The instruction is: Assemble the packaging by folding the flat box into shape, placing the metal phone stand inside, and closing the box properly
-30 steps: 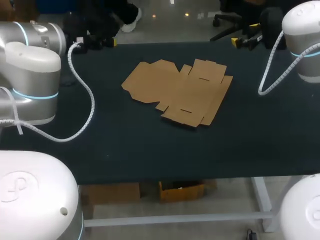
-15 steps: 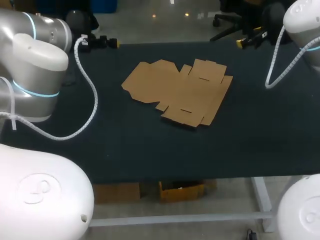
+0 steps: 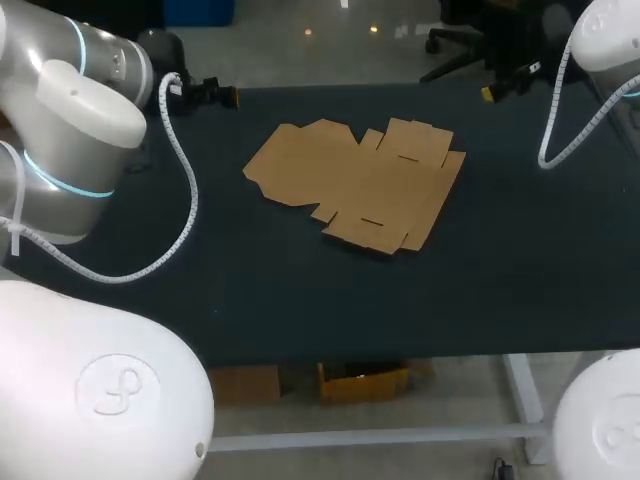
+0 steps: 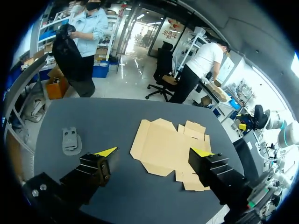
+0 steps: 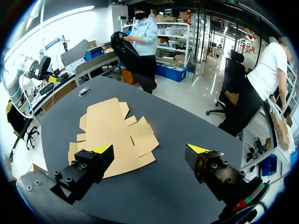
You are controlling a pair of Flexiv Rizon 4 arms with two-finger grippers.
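Observation:
The flat brown cardboard box (image 3: 355,185) lies unfolded on the middle of the dark table (image 3: 300,300). In the left wrist view the box (image 4: 170,149) is ahead of my open left gripper (image 4: 154,152), which hovers high above the table. The grey metal phone stand (image 4: 71,140) lies flat on the table beyond that gripper's left finger, apart from the box. My right gripper (image 5: 150,149) is open and empty, also high, with the box (image 5: 114,135) ahead of it. In the head view the left gripper (image 3: 215,94) and right gripper (image 3: 508,85) sit at the far corners; the stand is hidden there.
White robot bases (image 3: 100,390) fill the near corners of the head view. A coiled cable (image 3: 185,200) hangs from my left arm over the table's left part. The table's near edge (image 3: 400,355) runs below the box.
My left arm has swung so its elbow sits further right. The right gripper has drifted toward the far right corner. The box has not moved.

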